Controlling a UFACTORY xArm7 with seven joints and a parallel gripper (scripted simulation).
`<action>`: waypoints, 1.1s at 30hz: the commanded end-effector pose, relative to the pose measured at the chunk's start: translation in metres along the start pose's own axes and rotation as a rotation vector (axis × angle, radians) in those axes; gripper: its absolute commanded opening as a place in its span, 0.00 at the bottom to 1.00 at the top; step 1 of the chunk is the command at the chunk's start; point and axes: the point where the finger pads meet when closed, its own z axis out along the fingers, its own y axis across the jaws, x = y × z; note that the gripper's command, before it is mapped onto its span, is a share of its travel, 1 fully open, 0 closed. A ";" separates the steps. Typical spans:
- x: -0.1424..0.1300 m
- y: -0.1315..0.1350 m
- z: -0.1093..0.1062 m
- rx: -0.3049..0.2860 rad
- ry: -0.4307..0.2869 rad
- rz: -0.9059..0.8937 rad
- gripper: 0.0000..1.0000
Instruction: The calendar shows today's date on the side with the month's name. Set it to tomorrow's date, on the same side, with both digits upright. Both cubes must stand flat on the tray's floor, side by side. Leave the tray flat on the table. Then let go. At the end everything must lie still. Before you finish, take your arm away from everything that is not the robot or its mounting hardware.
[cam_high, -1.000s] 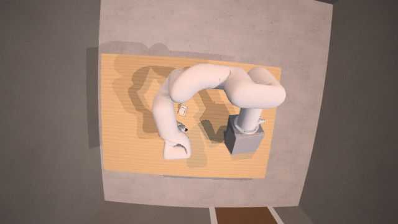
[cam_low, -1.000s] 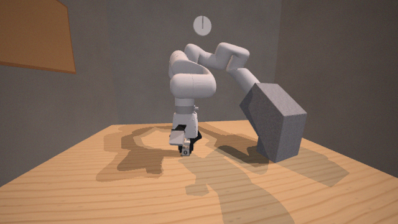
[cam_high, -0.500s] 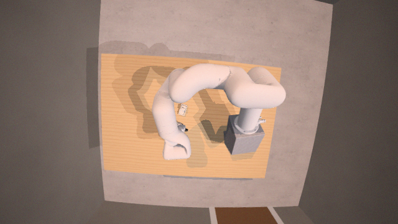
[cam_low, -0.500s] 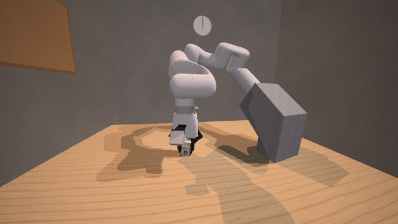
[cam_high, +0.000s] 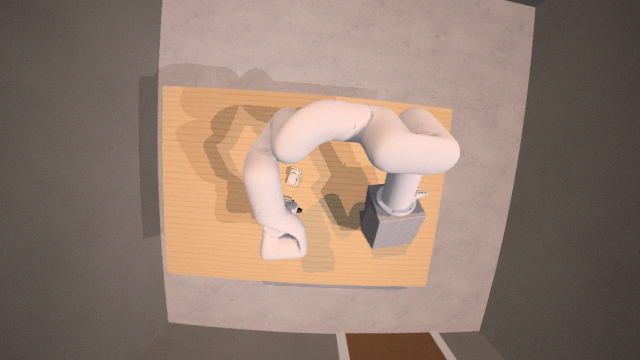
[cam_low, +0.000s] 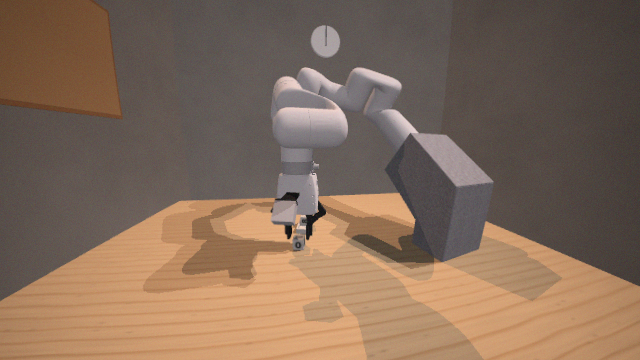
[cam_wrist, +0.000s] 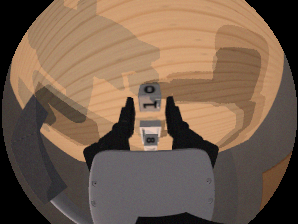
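Note:
A pale cube (cam_low: 298, 244) (cam_wrist: 149, 98) stands on the table outside the tray. In the wrist view it shows a 0 on one face and a 1, turned sideways, on another; the exterior view shows the 0. My gripper (cam_low: 299, 235) (cam_wrist: 150, 104) is partly open around this cube, with a gap on each side in the wrist view. The small white tray (cam_high: 292, 184) lies just beyond it, partly hidden in the exterior view. A second cube (cam_low: 303, 220) (cam_wrist: 151, 139) is at the tray, with an 8 facing the wrist camera. The month's name is not readable.
The arm's grey base block (cam_high: 394, 227) (cam_low: 452, 200) stands on the wooden table (cam_high: 200, 250) (cam_low: 200, 325). The arm arches over the tray's surroundings and casts broad shadows.

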 end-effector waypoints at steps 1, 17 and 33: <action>0.001 0.001 -0.027 -0.002 0.003 0.000 0.47; 0.001 0.000 -0.072 -0.002 0.003 0.000 0.47; 0.001 0.000 -0.072 -0.002 0.003 0.000 1.00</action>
